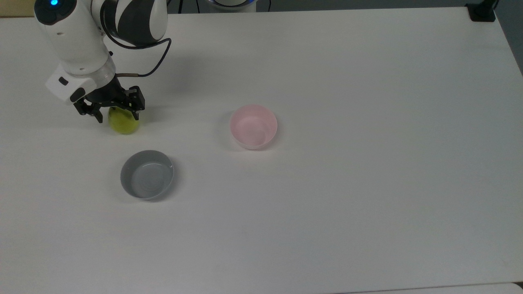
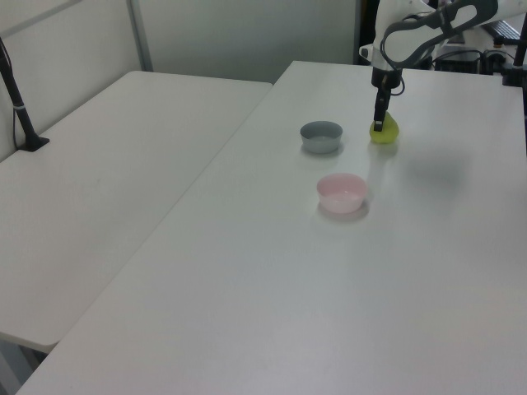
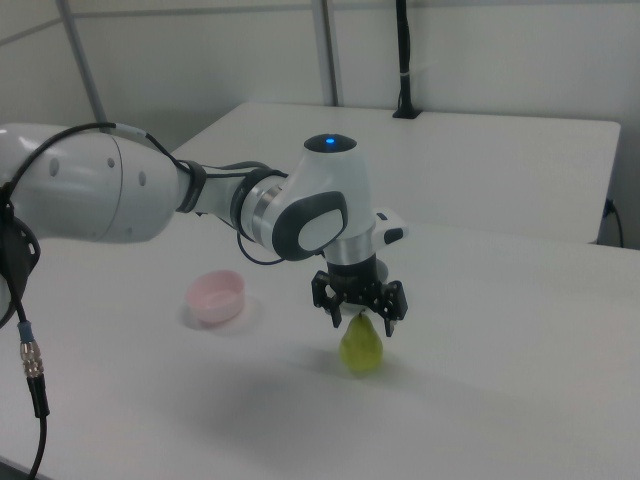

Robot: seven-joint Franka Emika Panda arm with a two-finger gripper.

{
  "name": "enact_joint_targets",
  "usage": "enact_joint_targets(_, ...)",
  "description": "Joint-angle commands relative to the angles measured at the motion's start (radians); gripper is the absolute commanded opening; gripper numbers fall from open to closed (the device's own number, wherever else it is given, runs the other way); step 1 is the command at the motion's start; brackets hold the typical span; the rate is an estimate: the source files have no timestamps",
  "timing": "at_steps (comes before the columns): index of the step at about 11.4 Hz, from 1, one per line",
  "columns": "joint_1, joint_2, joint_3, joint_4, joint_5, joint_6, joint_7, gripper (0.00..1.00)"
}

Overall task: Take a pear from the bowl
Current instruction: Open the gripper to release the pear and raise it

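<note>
Pear (image 1: 121,122) sits on the table (image 1: 367,183), far left of the pink bowl (image 1: 253,126) in the top view, under the gripper (image 1: 116,115) with fingers spread wide, so it might roll away if bumped.

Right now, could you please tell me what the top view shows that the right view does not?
Top view's own: the empty inside of the grey bowl, below the pear in the top view. Right view's own: a second table behind, carrying a black pole. Shared: the pear standing on the table, the open end effector straddling its top, and the empty pink bowl.
</note>
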Motion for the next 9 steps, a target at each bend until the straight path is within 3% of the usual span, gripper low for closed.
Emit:
enact_joint_targets(1, 0.012, -0.106, -0.008, 0.003, -0.009, -0.129, 0.047, 1.00)
enact_joint_targets(4, 0.026, -0.218, -0.006, 0.071, -0.008, -0.348, 0.094, 1.00)
enact_joint_targets(7, 0.098, -0.348, -0.006, 0.102, 0.000, -0.463, 0.339, 1.00)
enact_joint_targets(9, 0.170, -0.407, -0.003, 0.108, 0.006, -0.551, 0.399, 1.00)
